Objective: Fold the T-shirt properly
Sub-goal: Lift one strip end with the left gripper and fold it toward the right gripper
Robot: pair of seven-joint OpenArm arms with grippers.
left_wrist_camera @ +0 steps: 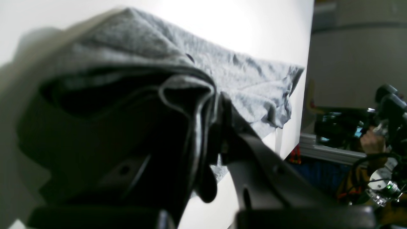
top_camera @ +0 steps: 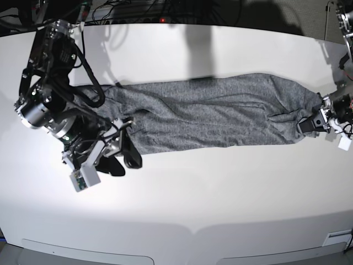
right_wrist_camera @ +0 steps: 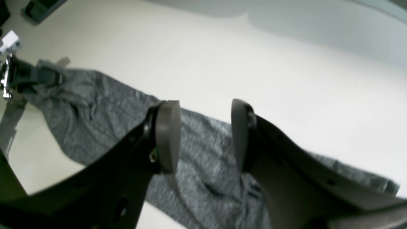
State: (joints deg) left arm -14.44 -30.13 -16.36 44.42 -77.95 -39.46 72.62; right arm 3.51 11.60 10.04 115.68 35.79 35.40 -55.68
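The grey T-shirt (top_camera: pixel 209 110) lies in a long band across the white table, left to right in the base view. My left gripper (top_camera: pixel 308 124) is at the band's right end, shut on a bunched fold of the T-shirt (left_wrist_camera: pixel 248 76). In the left wrist view the cloth is pinched between the fingers of the left gripper (left_wrist_camera: pixel 216 105) and drapes over one of them. My right gripper (right_wrist_camera: pixel 205 133) hovers open over the T-shirt (right_wrist_camera: pixel 95 108) near its other end, nothing between its pads. In the base view the right gripper (top_camera: pixel 124 152) sits at the shirt's lower left corner.
The white table (top_camera: pixel 176 210) spreads wide in front of the shirt. Its side edge (left_wrist_camera: pixel 308 95) runs close to the left gripper, with equipment and a person's hand (left_wrist_camera: pixel 370 143) beyond it. Cables (top_camera: pixel 138 16) lie along the back edge.
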